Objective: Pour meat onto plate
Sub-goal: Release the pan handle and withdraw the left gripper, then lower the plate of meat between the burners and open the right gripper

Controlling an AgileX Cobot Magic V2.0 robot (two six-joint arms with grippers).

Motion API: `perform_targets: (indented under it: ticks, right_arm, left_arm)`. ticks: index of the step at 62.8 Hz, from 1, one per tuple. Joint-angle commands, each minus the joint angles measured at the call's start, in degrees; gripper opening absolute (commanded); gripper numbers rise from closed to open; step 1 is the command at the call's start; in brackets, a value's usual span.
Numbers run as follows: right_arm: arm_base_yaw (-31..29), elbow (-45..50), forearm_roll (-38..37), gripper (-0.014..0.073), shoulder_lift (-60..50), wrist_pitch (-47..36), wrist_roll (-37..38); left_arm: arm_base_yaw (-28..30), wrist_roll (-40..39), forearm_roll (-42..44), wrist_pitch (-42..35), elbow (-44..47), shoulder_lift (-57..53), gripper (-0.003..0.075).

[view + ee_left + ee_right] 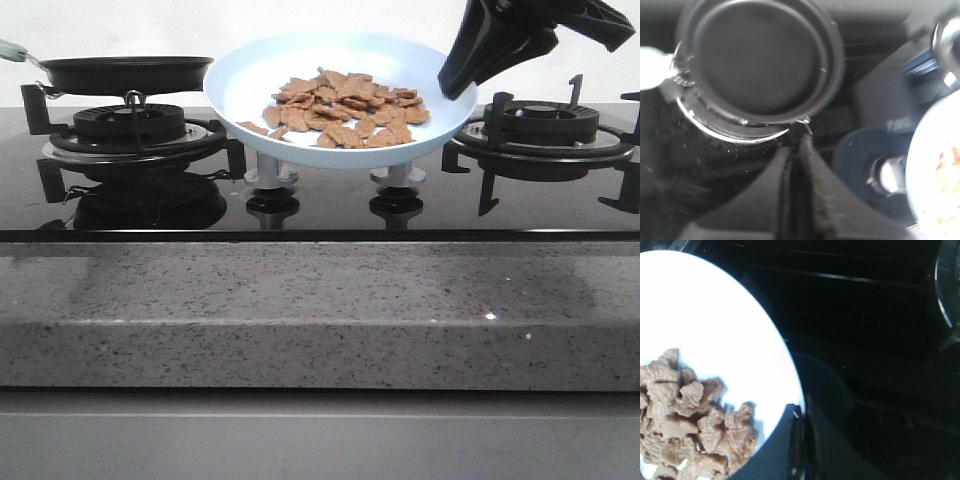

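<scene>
Over on the left burner [130, 125] sits the black frying pan [125, 72], level on its grate, and from the left wrist view its inside looks bare — no pieces that I can make out, though that picture is blurred. Below the pan in that view, the left gripper [797, 150] shows its two fingers pressed together with nothing between them; it is out of sight in the front view, so I can only place it near the pan.

Moving to the middle, the plate [250, 85] is between the two burners, held up above the stove knobs [272, 175], tipped a little toward the camera. The meat [345, 110] lies heaped on it, roughly in the middle, one or two chips close to the near rim. By my reading the pour is done, or nearly so.

On to the right — the right gripper [455, 85] comes down from above and meets the plate's right rim. The right wrist view shows its fingers closed to a narrow slit on that rim, so it seems to be holding the plate's edge.

What matters next: the plate is in the right arm's grasp, the meat just left of that gripper, so any tilt toward the camera could spill pieces onto the table [320, 310].
</scene>
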Motion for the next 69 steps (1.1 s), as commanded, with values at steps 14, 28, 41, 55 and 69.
perform_targets:
  ticks: [14, 28, 41, 55, 69]
  right_arm:
    - [-0.2, -1.5, 1.8, -0.0059, -2.7, -2.5, -0.3]
    - [-0.2, -1.5, 1.8, -0.0059, -2.7, -2.5, -0.3]
    - [-0.2, -1.5, 1.8, -0.0059, -2.7, -2.5, -0.3]
    - [-0.2, -1.5, 1.8, -0.0059, -2.7, -2.5, -0.3]
    - [-0.2, -1.5, 1.8, -0.0059, -2.7, -2.5, -0.3]
  left_arm:
    - [-9.2, -0.4, 6.9, -29.7, 18.7, -16.9, -0.002]
    - [-13.6, -0.4, 8.8, -52.7, 38.7, -29.8, -0.002]
    - [-15.5, -0.4, 8.9, -65.9, 51.6, -39.3, -0.002]
    - [-15.9, -0.4, 8.9, -74.2, 60.7, -45.7, -0.002]
    - [-15.9, -0.4, 8.9, -74.4, 62.1, -46.5, -0.002]
